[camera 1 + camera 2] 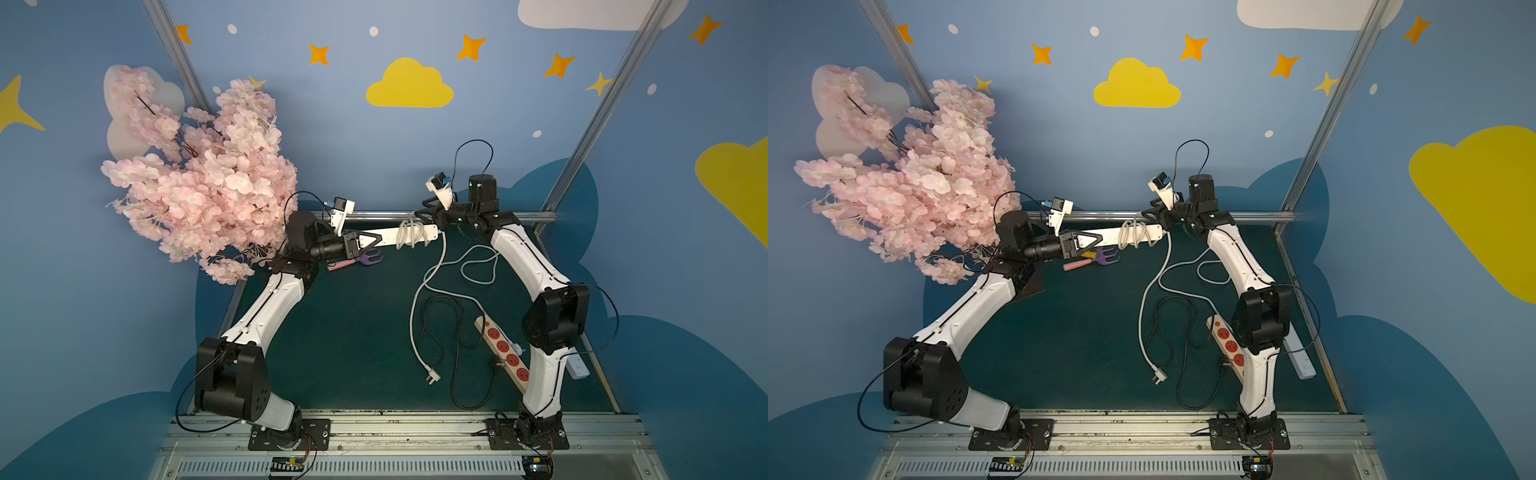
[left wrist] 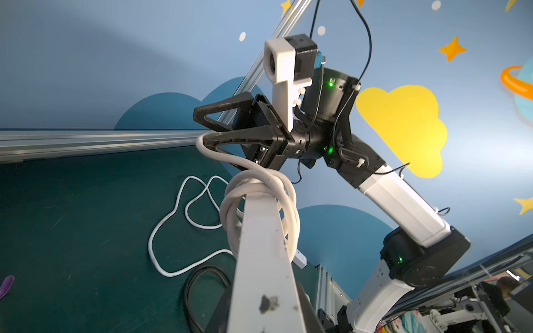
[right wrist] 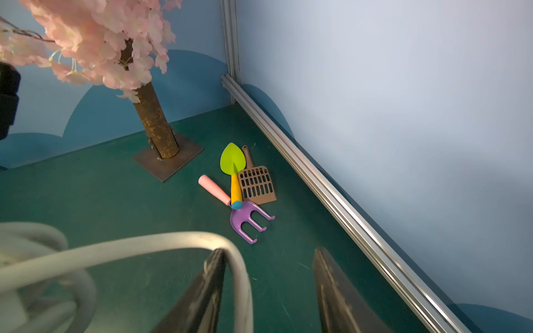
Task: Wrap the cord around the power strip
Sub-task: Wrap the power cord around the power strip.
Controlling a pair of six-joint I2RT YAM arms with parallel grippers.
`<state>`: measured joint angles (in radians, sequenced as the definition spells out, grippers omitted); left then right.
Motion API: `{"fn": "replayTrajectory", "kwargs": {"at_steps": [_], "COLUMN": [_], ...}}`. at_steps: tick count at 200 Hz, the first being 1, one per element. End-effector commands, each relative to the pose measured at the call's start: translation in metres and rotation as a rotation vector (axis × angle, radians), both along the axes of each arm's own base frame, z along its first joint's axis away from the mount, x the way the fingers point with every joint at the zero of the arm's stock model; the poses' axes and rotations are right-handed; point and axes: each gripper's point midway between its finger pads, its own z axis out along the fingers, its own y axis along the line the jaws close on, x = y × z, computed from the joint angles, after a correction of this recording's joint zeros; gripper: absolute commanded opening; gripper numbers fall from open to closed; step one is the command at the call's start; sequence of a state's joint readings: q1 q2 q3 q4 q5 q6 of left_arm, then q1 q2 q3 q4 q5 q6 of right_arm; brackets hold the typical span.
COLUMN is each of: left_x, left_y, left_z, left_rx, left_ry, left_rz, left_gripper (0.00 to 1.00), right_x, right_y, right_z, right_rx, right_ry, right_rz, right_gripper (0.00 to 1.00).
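The white power strip [image 1: 388, 236] [image 1: 1108, 236] hangs level above the green table, and my left gripper [image 1: 372, 243] [image 1: 1094, 243] [image 2: 265, 311] is shut on its left end. Its white cord [image 1: 409, 235] [image 2: 259, 184] lies in several turns around the strip near the right end. From the coil the cord [image 3: 144, 245] loops over one finger of my right gripper [image 1: 419, 210] [image 3: 268, 259], which stands open just beyond that end. The loose remainder of the cord [image 1: 415, 316] drops to the table and ends in a plug [image 1: 430, 377].
A second strip with red sockets [image 1: 505, 353] and a black cord [image 1: 457, 332] lies under the right arm, with another white strip [image 1: 577, 365] beside it. Toy garden tools [image 3: 239, 184] lie at the back. The blossom tree [image 1: 199, 174] stands at the back left. A metal rail [image 1: 374, 215] runs along the far edge.
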<state>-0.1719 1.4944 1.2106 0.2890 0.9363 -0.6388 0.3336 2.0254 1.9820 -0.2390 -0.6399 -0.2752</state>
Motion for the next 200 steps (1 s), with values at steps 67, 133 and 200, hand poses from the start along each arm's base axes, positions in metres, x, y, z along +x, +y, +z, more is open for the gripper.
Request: {"fn": "replayTrajectory", "kwargs": {"at_steps": [67,133,200], "left_x": [-0.056,-0.038,-0.038], "left_y": [-0.003,0.006,-0.008], "left_z": [0.105,0.108,0.111], "left_rx": [-0.138,-0.229,-0.296], "left_ry": [-0.416,-0.358,-0.286], "left_rz": [-0.110,-0.003,-0.050], "left_gripper": [0.03,0.03,0.02], "right_x": [0.025,0.005,0.046], "right_y": [-0.072,-0.089,-0.039], "right_z": [-0.043,-0.015,-0.026], "right_rx": [0.155,0.313,0.265], "right_ry": [0.342,0.531,0.445], "right_rz": [-0.371,-0.285,-0.249], "right_gripper": [0.65,0.72,0.16]}}
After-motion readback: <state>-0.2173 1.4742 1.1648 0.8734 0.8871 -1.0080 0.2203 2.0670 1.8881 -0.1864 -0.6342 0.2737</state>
